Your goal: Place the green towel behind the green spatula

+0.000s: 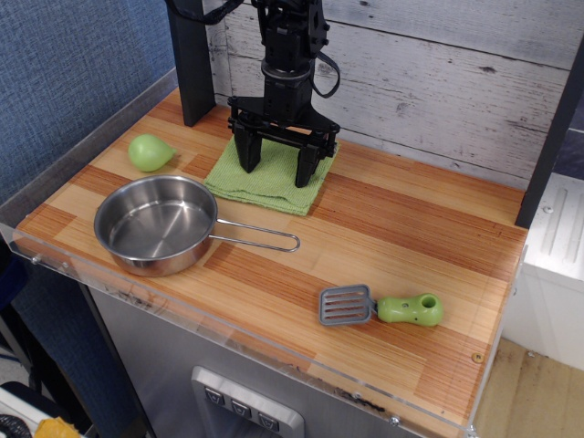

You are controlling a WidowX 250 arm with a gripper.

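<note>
A striped light-and-dark wooden desk (392, 228) with a clear plastic lip along its front edge carries everything. Near the front-left corner sits a round stainless-steel pan (155, 224) with a thin wire handle pointing right. The flat, folded, light-green woven towel (269, 182) lies at the back edge, left of centre, just beside the pan's far rim. Directly over it stands the black two-fingered gripper (277, 166), its jaws spread wide and pointing straight down, the tips at or just above the cloth; contact cannot be told. Near the front-right corner lies the small toy spatula (379, 307), grey slotted blade to the left, chunky lime-green handle to the right, well apart from the towel. A small round green fruit toy (149, 151) rests near the left edge.

To grasp well, the fingers should press down into the weave before closing, pinching a ridge of cloth rather than sliding over it.
</note>
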